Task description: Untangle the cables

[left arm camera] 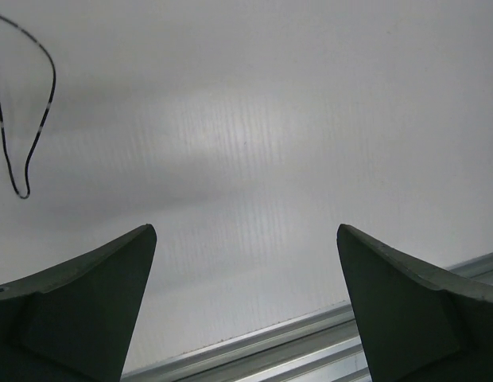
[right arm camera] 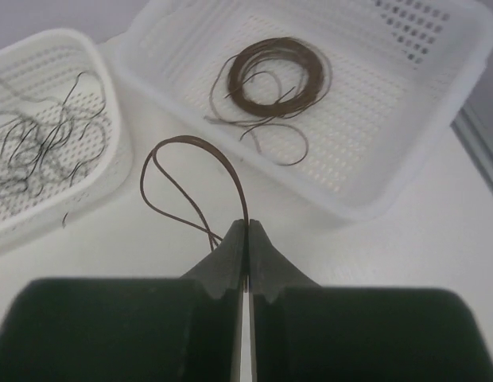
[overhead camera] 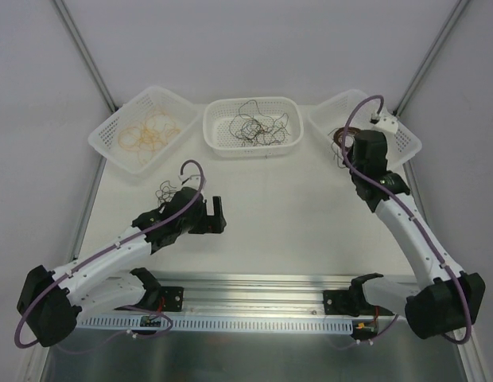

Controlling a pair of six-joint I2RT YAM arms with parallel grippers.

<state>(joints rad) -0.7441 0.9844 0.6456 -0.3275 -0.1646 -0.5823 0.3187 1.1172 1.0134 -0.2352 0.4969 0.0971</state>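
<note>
Looking down from the top camera, three white baskets stand in a row at the far side of the desk. The left basket holds yellow-tan cables, the middle basket holds black cables, and the right basket holds dark brown cables, partly hidden by the right arm. The left arm reaches over bare desk, with a stray black cable just beside its wrist.

From the left wrist, the left jaws stand wide apart with nothing between them, and a black cable loop lies on the desk at the upper left.

From the right wrist, the right jaws are pressed together on a brown loop, which arches over the desk between the middle and right baskets. A brown coil lies in the right basket.
</note>
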